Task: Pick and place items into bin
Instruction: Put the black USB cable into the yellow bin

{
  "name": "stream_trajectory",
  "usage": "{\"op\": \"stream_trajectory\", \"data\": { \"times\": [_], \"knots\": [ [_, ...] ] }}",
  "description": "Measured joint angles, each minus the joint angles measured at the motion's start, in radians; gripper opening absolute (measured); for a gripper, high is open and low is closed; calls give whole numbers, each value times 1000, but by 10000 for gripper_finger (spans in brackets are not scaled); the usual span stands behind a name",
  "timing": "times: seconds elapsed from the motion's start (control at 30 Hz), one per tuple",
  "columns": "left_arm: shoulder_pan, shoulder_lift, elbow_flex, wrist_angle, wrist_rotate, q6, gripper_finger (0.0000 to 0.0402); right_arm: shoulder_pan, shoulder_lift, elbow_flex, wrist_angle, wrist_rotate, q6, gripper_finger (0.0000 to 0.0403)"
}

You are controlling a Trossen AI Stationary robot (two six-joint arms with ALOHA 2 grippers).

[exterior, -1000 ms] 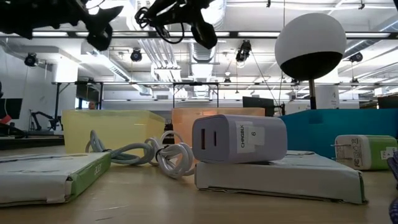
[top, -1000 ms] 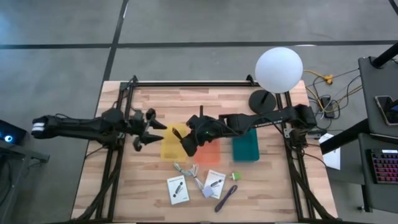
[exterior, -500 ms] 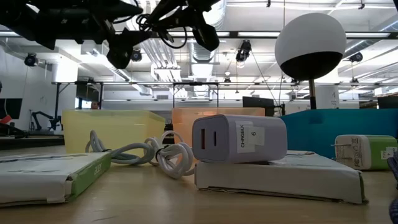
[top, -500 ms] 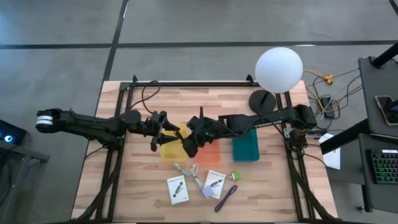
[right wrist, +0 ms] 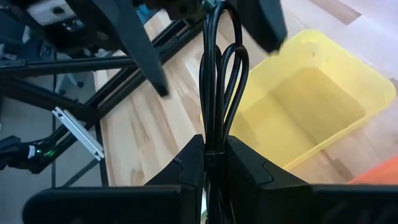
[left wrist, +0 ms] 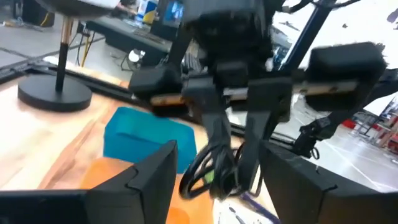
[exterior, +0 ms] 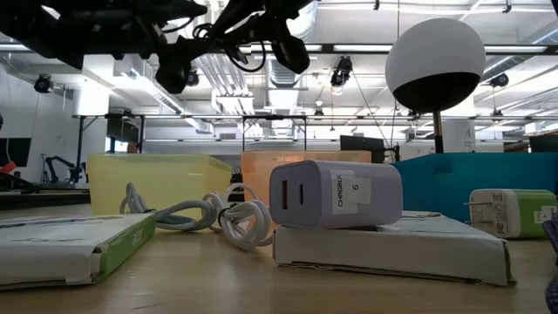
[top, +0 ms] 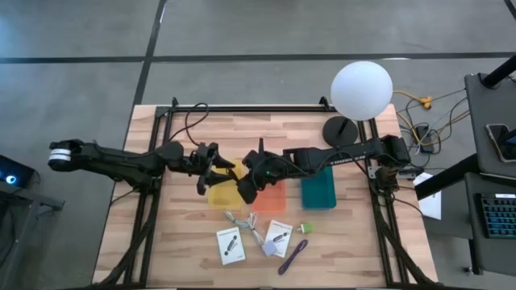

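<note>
I am holding a coiled black cable (right wrist: 216,74) pinched tight between my right gripper (right wrist: 216,163) fingers, hanging it above the yellow bin (top: 219,193), which looks empty from my right wrist view. My left gripper (top: 211,167) is hovering just to the left of it over the yellow bin's far edge, fingers spread wide and gripping nothing; in the left wrist view the cable loops are dangling right ahead of those open fingers, so I judge a handover or a drop into the bin is under way, though I cannot tell which.

As for progress, the task is looking barely begun. I cannot see anything inside the orange bin (top: 270,197) or the teal bin (top: 318,192). Near the front of the table (top: 169,242) most items are waiting: two white cards (top: 230,246) lying flat either side of a white cable (top: 242,221), a light purple charger (exterior: 336,194) resting on the right-hand card, a small green cube (top: 305,229) to their right and a purple strap (top: 293,255) nearest the front edge. All of these are well apart from both my grippers, so nearly everything is remaining to be picked.
</note>
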Motion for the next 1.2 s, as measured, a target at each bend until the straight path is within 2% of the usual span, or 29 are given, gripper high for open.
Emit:
{"op": "stream_trajectory", "data": {
  "times": [0.1, 0.23, 0.37, 0.4, 0.53, 0.63, 0.73, 0.87, 0.97, 1.07, 1.2],
  "knots": [
    [0, 17, -5, 1, 26, 0, 170, 0, 0, 0, -1, 2, 0, 38],
    [0, 31, -7, 1, 50, 0, 102, -1, 0, 0, -2, 1, 0, 40],
    [0, 18, -7, 0, 54, 23, 25, -2, 0, 0, -6, 4, 16, 59],
    [0, 13, -7, -6, 52, 30, 17, -2, 0, 0, -10, 4, 33, 67],
    [3, -9, -6, -122, -2, 30, 17, -4, 0, 0, -78, 7, 101, 105],
    [5, -35, 1, -314, -43, -4, 17, 1, -1, 0, -158, -4, 110, 135],
    [9, -67, 30, -550, -53, -102, 17, 13, -1, 0, -231, -7, 110, 160],
    [11, -63, 108, -858, -77, -158, 17, 24, -1, 0, -242, 5, 122, 182],
    [22, -28, 194, -972, -79, -151, 17, 25, -1, 0, -236, 9, 150, 191],
    [38, 40, 280, -1015, -86, -96, 17, 24, -1, 0, -228, 37, 161, 195],
    [71, 184, 381, -1093, 19, -24, 16, 24, -1, 0, -226, 36, 170, 196]
  ]
}}
